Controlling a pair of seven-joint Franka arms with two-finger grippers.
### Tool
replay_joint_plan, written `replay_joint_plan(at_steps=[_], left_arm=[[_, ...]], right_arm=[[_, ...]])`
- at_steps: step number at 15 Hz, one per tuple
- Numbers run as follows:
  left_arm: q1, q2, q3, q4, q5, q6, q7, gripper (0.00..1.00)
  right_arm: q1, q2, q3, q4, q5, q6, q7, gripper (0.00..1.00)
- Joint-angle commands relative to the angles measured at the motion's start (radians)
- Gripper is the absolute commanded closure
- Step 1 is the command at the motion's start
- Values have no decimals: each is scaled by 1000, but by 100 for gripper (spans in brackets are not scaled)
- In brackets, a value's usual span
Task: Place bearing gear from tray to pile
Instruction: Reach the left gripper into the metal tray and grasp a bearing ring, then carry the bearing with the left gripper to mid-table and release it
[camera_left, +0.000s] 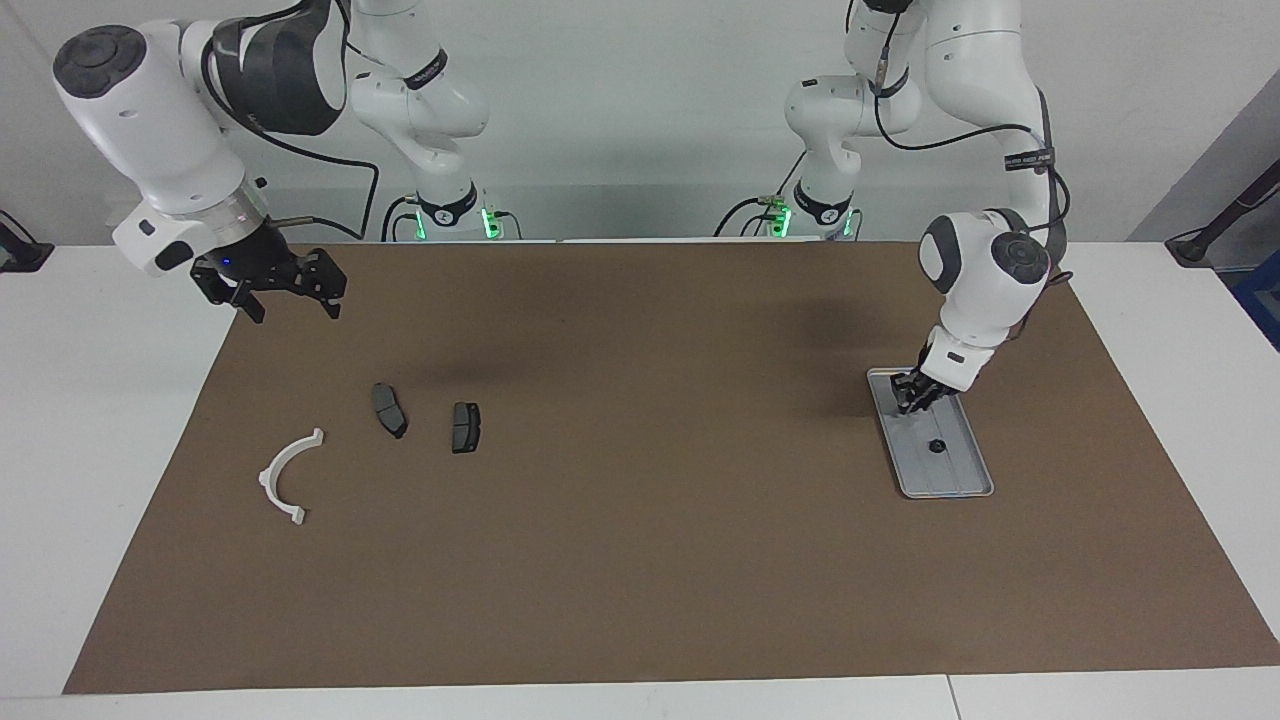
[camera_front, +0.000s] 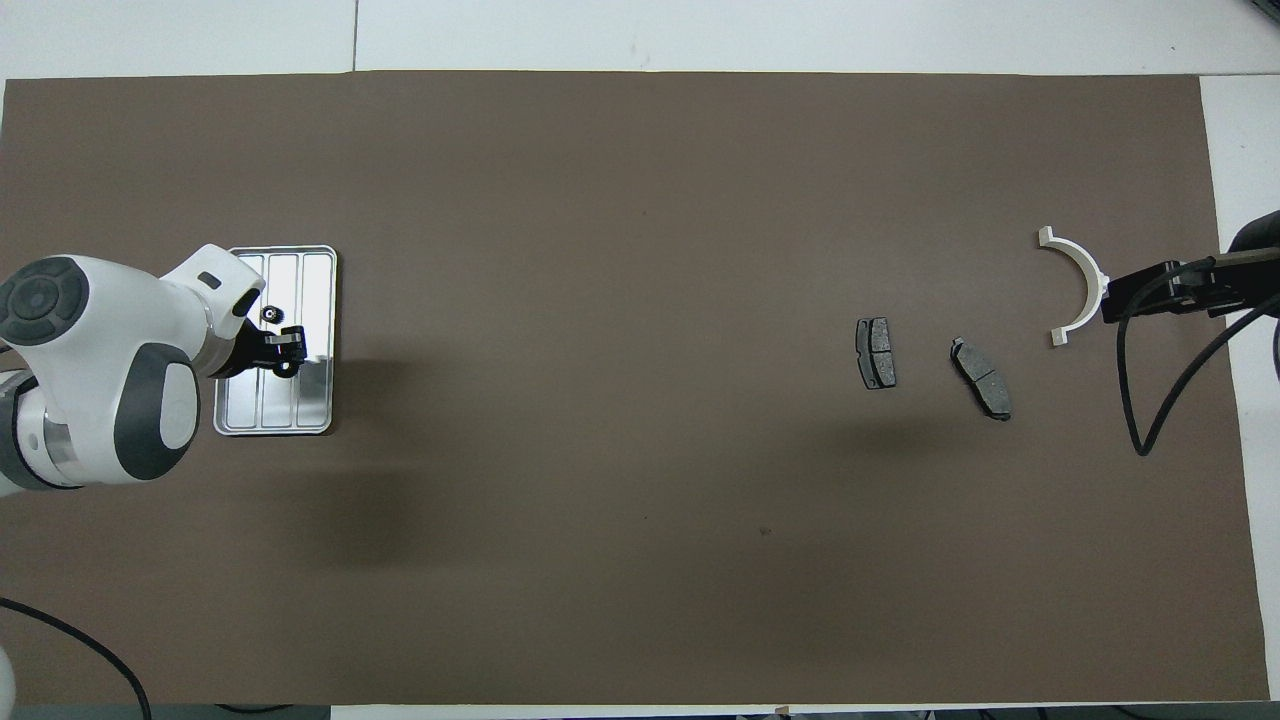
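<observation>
Black gear (camera_left: 937, 446) on tray (camera_left: 965, 482), just beside L gripper (camera_left: 912, 398); gripper state unclear.

One silver tray (camera_left: 962, 484) holding a single small black gear (camera_left: 937, 446). Two dark grey brake-pad plates (camera_left: 389, 410) (camera_left: 465, 427). One white semicircular arc bracket (camera_left: 285, 478). One brown mat (camera_left: 640, 560) on one white table (camera_left: 90, 420). Two robot arms, each with one gripper: left gripper (camera_left: 914, 392), right gripper (camera_left: 285, 290).
</observation>
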Motion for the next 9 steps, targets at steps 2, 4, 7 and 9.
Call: replay_joint_plan(at_steps=[2,4,7,9], left_arm=[[-143,31,3,196,-2,-186,-251,80],[-224,53,3,256,-18,-199,-395,80],[-373,82,5,322,-29,-212,-577,80],[-474,155,6,388,-22,-214,-736,80]], right_arm=[[-8,-22,6,-23,3,-4,-32,0],[-1,-23,6,-25,3,-6,-29,0],[-7,-26,6,-23,3,-26,-36,0],[-19,-33,6,-17,8,-39,-79,0]])
